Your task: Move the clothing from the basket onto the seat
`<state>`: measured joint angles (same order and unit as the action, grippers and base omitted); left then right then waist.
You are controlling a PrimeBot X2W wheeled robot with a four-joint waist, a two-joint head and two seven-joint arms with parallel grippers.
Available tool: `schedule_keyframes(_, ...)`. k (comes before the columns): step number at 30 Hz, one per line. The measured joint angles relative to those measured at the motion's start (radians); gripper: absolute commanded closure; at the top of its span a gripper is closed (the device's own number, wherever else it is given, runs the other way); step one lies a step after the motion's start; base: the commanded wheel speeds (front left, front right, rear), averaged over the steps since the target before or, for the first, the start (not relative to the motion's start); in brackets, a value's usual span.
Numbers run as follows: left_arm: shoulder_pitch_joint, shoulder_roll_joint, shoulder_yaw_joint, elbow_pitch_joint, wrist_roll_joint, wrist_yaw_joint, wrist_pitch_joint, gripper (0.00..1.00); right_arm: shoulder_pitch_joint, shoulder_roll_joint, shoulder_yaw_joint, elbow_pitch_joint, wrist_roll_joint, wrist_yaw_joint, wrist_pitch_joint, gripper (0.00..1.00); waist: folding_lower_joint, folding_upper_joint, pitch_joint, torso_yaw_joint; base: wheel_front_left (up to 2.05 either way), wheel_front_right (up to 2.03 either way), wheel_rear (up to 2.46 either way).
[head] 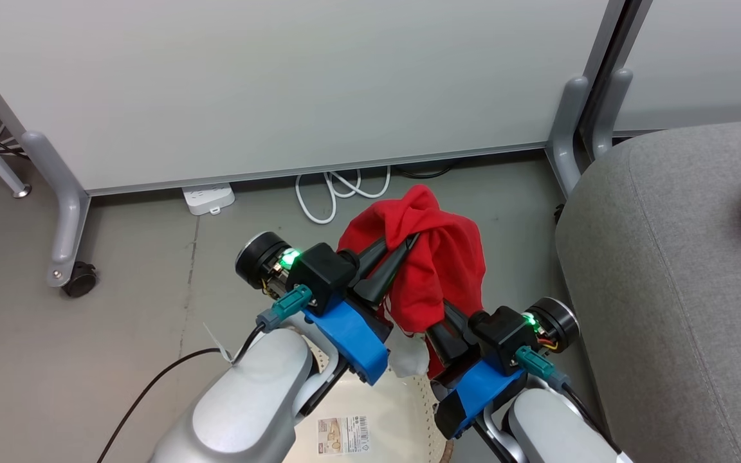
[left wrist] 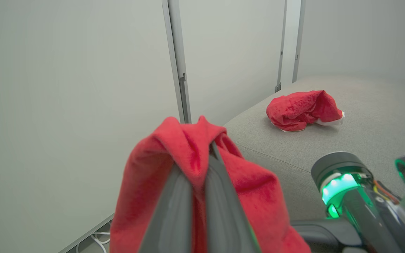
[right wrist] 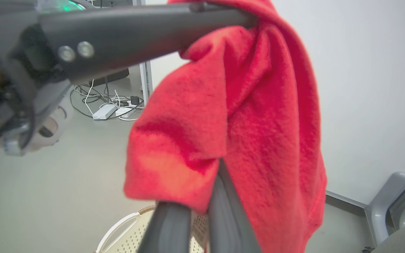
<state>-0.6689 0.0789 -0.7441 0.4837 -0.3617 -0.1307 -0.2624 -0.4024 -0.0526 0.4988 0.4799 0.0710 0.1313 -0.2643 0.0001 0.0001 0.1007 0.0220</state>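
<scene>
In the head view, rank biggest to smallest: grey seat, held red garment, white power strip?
1. seat
2. red garment, though it hangs nearer the camera
3. power strip

We read this as office or lab test space, not home.
- Tall white partition panel (head: 280, 90) at 12 o'clock, on grey metal foot (head: 65, 212) with black caster (head: 79, 280) at 10 o'clock.
- Second panel (head: 698, 58) at 1 o'clock, narrow gap between the two.
- Bare grey floor (head: 87, 334), scuffed, no rug.
- White power strip (head: 208, 198) at 11 o'clock under panel edge, looped white cable (head: 335, 193) just beside it.
- Cable tangle (right wrist: 111, 105) with adapters on floor in right wrist view.
- Plain grey upholstered seat (head: 679, 289) at 3 o'clock.
</scene>
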Motion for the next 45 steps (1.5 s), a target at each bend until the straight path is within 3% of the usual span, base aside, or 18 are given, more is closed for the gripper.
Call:
schedule_keyframes(5, 0.0, -0.001, -0.001, 0.003, -0.002, 0.0, 0.0, 1.0, 0.0, 0.0, -0.001, 0.0, 0.002, 0.0, 0.0, 1.0, 0.0, 0.0, 0.0, -0.002, 0.0, 0.0, 0.0)
schedule_keyframes(6, 0.0, -0.001, -0.001, 0.005, -0.006, 0.0, 0.0, 0.55, 0.0, 0.0, -0.001, 0.0, 0.002, 0.0, 0.0, 1.0, -0.0001, 0.0, 0.0, -0.002, 0.0, 0.0, 0.0)
schedule_keyframes(7, 0.0, -0.001, 0.0, 0.008, -0.006, 0.0, 0.0, 0.0, 0.0, 0.0, -0.001, 0.0, 0.002, 0.0, 0.0, 1.0, -0.0001, 0.0, 0.0, -0.003, 0.0, 0.0, 0.0)
schedule_keyframes(30, -0.004, 0.003, 0.025, 0.02, 0.004, 0.0, 0.0, 0.0, 0.0, 0.001, -0.043, -0.013, 0.009, 0.0, 0.0, 1.0, -0.0001, 0.0, 0.023, -0.024, 0.0, 0.0, 0.0)
schedule_keyframes(45, -0.014, 0.015, 0.035, 0.009, 0.029, 0.002, 0.0, 0.0, -0.016, 0.002, -0.202, -0.066, -0.007, 0.0, 0.0, 1.0, -0.0001, 0.0, 0.082, -0.129, 0.0, 0.0, 0.0)
